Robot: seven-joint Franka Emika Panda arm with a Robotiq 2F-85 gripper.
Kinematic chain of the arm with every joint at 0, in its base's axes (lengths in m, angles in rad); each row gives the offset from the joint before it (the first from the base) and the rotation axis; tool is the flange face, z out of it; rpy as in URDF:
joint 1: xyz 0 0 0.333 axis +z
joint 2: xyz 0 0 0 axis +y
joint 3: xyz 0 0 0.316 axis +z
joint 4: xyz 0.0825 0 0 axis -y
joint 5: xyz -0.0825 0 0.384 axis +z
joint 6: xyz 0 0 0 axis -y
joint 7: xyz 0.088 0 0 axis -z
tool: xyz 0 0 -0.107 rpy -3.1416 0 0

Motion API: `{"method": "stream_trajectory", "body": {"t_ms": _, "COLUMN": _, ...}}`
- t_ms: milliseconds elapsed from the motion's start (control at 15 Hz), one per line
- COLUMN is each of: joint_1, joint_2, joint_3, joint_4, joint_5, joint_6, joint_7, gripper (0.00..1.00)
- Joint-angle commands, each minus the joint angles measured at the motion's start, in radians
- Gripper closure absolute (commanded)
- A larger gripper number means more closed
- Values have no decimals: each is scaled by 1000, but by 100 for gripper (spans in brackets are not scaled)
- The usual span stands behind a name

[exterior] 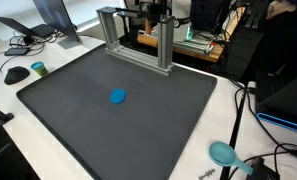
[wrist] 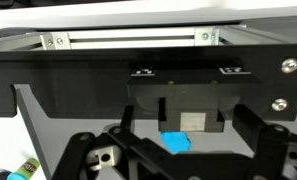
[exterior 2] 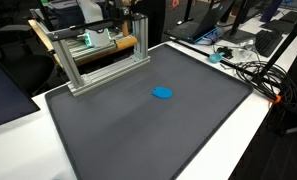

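Observation:
A small bright blue lump lies near the middle of a dark grey mat in both exterior views; it also shows as the blue lump on the mat. Part of the arm shows at the top of both exterior views. In the wrist view my gripper hangs by the aluminium frame, well behind the blue lump, its black fingers standing wide apart. Nothing is between them; the lump rests on the mat, partly hidden by the gripper's black linkage.
An aluminium frame stands at the mat's back edge, seen too as the frame and the frame. A black mouse, a teal scoop, cables and a laptop lie around the mat.

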Motion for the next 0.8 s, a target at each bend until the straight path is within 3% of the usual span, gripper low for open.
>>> {"method": "stream_trajectory", "body": {"t_ms": 0, "joint_1": -36, "joint_2": 53, "joint_3": 21, "joint_4": 57, "joint_5": -47, "joint_6": 30, "joint_7": 48, "gripper": 0}}
{"method": "stream_trajectory", "body": {"t_ms": 267, "joint_1": -19, "joint_2": 131, "joint_3": 3, "joint_4": 152, "joint_5": -10, "joint_6": 68, "joint_7": 26, "gripper": 0}}
{"method": "stream_trajectory", "body": {"t_ms": 733, "joint_1": 13, "joint_2": 488, "joint_3": 16, "joint_4": 455, "joint_5": 56, "joint_6": 193, "joint_7": 51, "gripper": 0}}
